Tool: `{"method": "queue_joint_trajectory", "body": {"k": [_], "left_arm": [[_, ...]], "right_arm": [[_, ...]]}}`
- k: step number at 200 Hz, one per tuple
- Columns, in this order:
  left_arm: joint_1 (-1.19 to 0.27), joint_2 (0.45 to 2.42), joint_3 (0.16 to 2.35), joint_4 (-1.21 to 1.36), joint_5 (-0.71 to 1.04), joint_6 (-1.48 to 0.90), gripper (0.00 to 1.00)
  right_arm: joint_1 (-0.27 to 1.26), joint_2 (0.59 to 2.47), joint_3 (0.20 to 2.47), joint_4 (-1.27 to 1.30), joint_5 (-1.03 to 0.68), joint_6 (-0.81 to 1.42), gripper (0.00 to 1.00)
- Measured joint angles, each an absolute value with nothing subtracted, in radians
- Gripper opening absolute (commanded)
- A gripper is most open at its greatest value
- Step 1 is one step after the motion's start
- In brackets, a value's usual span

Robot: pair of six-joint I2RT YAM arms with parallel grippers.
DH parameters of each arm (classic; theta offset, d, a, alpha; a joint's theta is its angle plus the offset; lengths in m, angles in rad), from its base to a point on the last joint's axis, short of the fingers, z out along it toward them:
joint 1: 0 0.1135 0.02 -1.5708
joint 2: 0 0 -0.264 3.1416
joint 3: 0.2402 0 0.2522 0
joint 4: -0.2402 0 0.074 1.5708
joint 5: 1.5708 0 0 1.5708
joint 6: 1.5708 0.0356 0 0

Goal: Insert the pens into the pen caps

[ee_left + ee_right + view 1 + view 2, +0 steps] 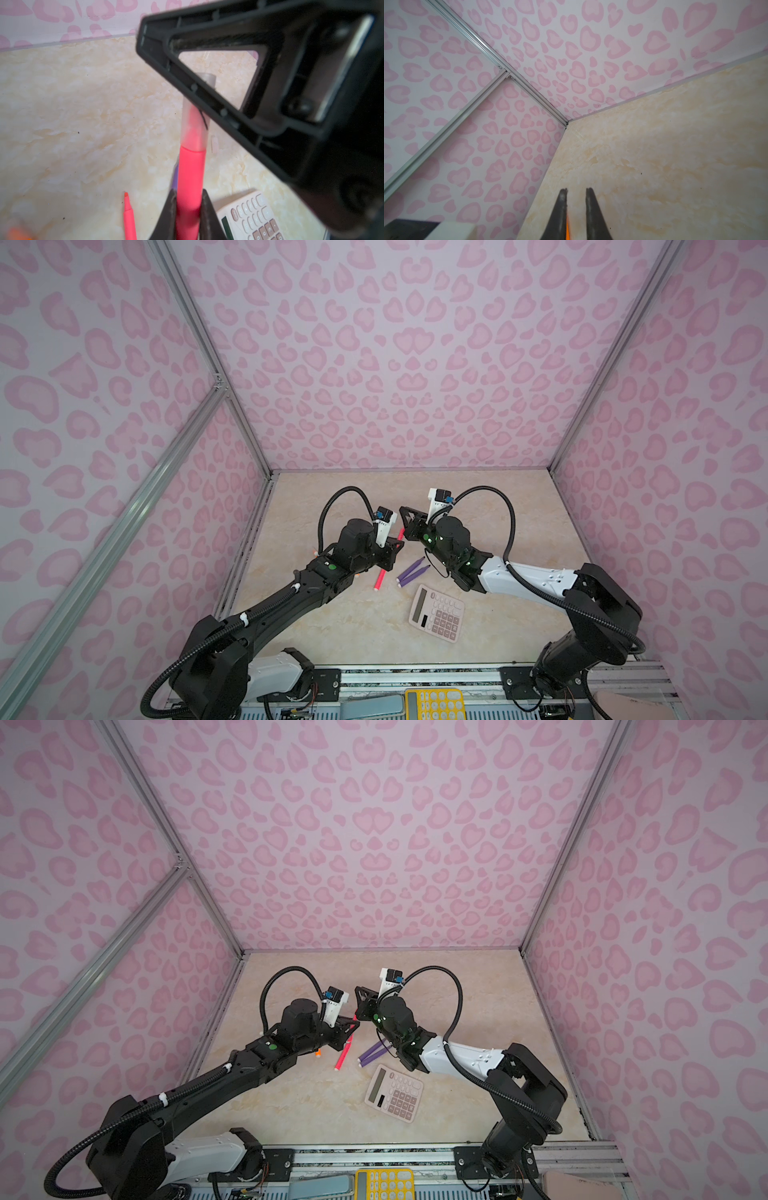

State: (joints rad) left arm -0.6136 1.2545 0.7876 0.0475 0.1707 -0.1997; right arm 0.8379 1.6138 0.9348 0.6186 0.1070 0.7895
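My left gripper (190, 193) is shut on a pink-red pen (191, 170) held above the table. The pen's tip sits inside a clear pen cap (196, 124). My right gripper (576, 190) holds that cap, its black finger (158, 54) crossing in front of it. In both top views the grippers (395, 547) (405, 516) meet tip to tip over the table's middle. A second pink-red pen (379, 578) and two purple pens (411, 572) lie uncapped near them. An orange pen (318, 1052) peeks from under the left arm. The cap itself barely shows in the right wrist view.
A pinkish calculator (438, 614) lies in front of the purple pens, near the right forearm. A yellow calculator (434, 703) sits beyond the front rail. Pink patterned walls (415, 364) close the table on three sides.
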Motion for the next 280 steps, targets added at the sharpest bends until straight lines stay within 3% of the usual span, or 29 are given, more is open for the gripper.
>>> {"method": "queue_joint_trajectory", "body": {"k": [75, 164, 280], "left_arm": [[-0.601, 1.293, 0.808, 0.045, 0.119, -0.111, 0.04], [-0.453, 1.314, 0.808, 0.004, 0.447, -0.141, 0.04], [-0.388, 1.334, 0.808, -0.009, 0.659, -0.231, 0.04]], "right_arm": [[0.855, 1.627, 0.965, 0.583, 0.130, 0.765, 0.00], [0.881, 1.633, 0.959, 0.590, 0.128, 0.714, 0.00], [0.888, 1.619, 0.905, 0.653, 0.138, 0.706, 0.00]]}}
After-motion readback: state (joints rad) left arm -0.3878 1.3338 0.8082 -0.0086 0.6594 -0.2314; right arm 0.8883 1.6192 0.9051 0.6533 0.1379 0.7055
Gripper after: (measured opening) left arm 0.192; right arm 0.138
